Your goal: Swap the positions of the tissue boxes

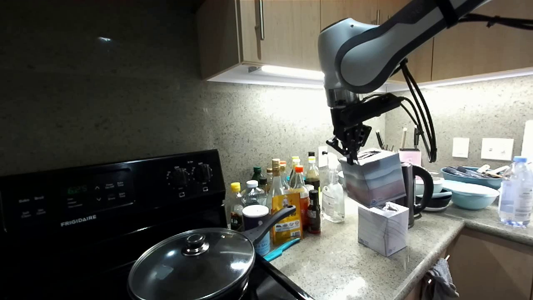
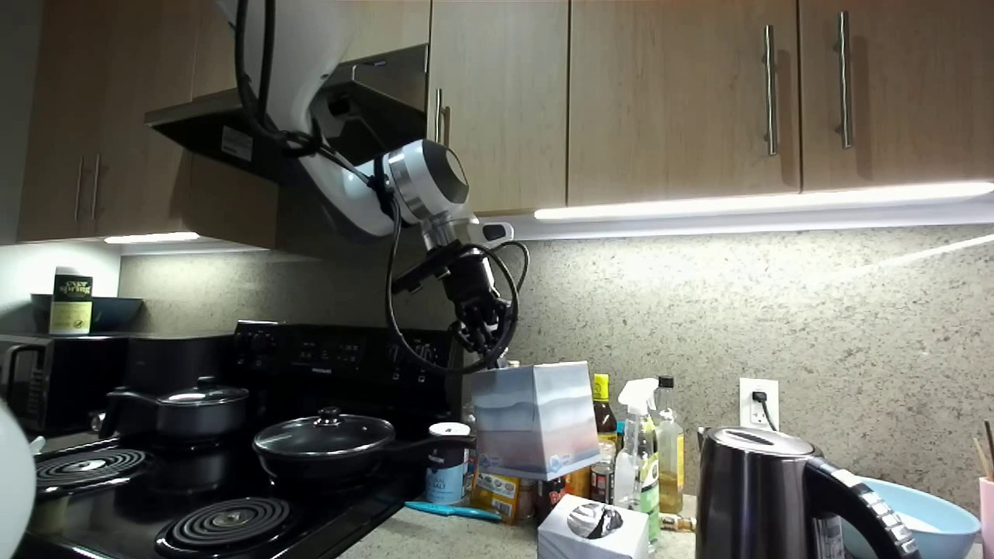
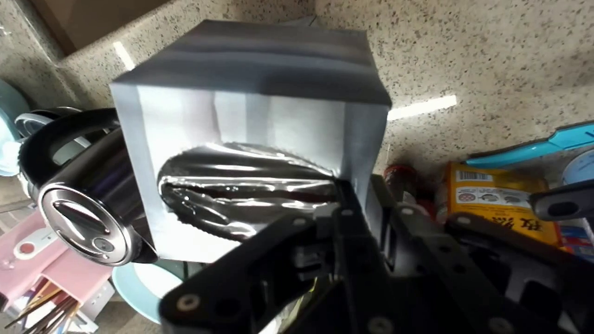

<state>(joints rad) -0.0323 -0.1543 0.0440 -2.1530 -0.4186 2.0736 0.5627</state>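
Gripper's (image 3: pixel 363 190) pinched nearly closed on the banded tissue box (image 1: pixel 375 178), kinda dangling it above the white tissue box (image 1: pixel 382 230).

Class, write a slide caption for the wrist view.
Gripper holds the banded tissue box by one side above the speckled counter.

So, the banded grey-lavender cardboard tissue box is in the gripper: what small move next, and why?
I'd probably raise the gripper slightly before any sideways travel. It pinches the banded grey-lavender tissue box by one side, the box hangs tilted, and in an exterior view only a narrow gap shows between it and the white cardboard tissue box.
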